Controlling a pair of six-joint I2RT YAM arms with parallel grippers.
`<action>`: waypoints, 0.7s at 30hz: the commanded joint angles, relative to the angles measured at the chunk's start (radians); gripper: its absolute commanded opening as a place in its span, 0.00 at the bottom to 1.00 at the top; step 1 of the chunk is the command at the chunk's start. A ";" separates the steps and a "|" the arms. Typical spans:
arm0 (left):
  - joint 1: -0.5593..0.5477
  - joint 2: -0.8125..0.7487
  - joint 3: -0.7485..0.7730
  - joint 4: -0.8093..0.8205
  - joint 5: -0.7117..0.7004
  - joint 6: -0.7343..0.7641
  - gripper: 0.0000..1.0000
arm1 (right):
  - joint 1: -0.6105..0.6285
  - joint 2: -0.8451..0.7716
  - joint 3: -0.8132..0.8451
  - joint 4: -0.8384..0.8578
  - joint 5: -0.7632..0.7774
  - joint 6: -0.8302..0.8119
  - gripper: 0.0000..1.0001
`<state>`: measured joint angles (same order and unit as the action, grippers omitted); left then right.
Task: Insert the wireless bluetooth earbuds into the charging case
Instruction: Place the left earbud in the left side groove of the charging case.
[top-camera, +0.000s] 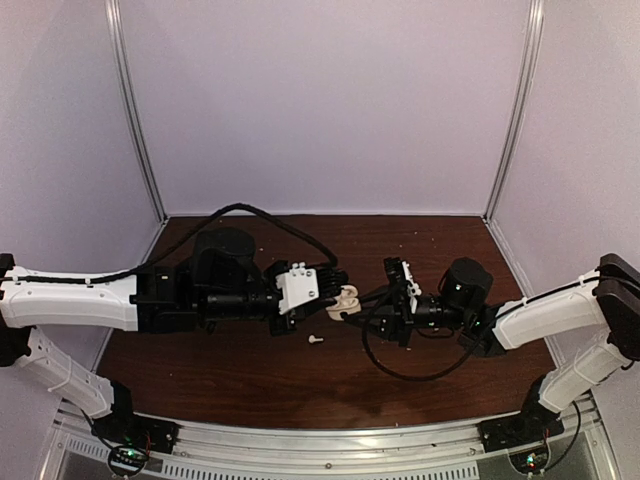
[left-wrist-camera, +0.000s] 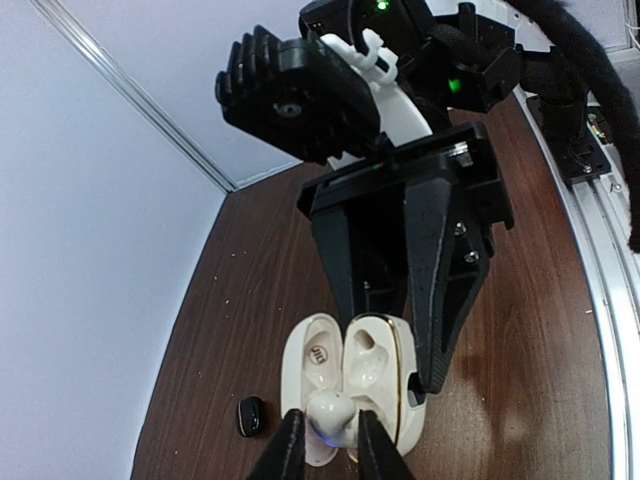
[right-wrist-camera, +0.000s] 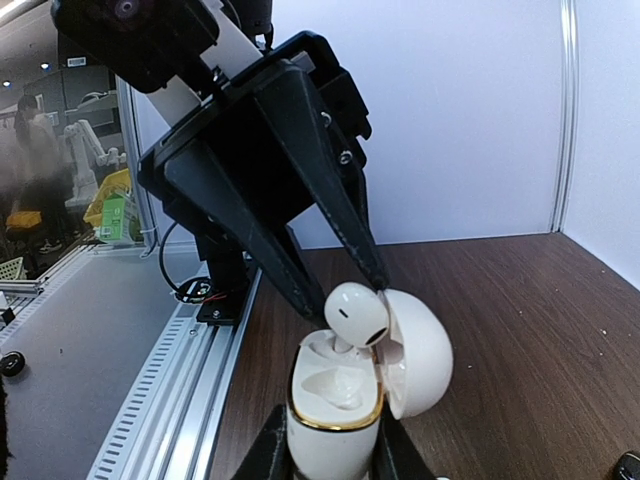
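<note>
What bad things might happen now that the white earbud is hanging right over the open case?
1. The left tool pinches the smooth white earbud with just its tips, so it might slip and drop onto the table.
2. The charging case is held only by the right tool, so a push down could tip it.
3. The earbud may miss its socket.

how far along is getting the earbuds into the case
Done: the charging case is open, clamped by the right gripper. In hand: the left gripper holds a white earbud at the case's sockets, not seated yet. Left: a second white earbud lies on the table.
</note>
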<state>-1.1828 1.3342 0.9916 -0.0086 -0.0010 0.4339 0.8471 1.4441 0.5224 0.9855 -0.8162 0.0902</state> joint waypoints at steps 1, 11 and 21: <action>-0.010 -0.004 0.008 -0.032 0.048 -0.007 0.20 | 0.004 -0.032 -0.002 0.104 -0.005 0.003 0.00; -0.011 -0.063 -0.038 -0.013 0.043 -0.027 0.21 | 0.004 -0.049 -0.013 0.101 0.001 -0.013 0.00; -0.009 -0.151 -0.103 0.065 0.024 -0.059 0.34 | 0.022 -0.105 0.001 -0.110 0.172 -0.206 0.00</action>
<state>-1.1885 1.2480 0.9287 -0.0238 0.0231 0.4034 0.8513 1.3849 0.5129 0.9760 -0.7696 0.0055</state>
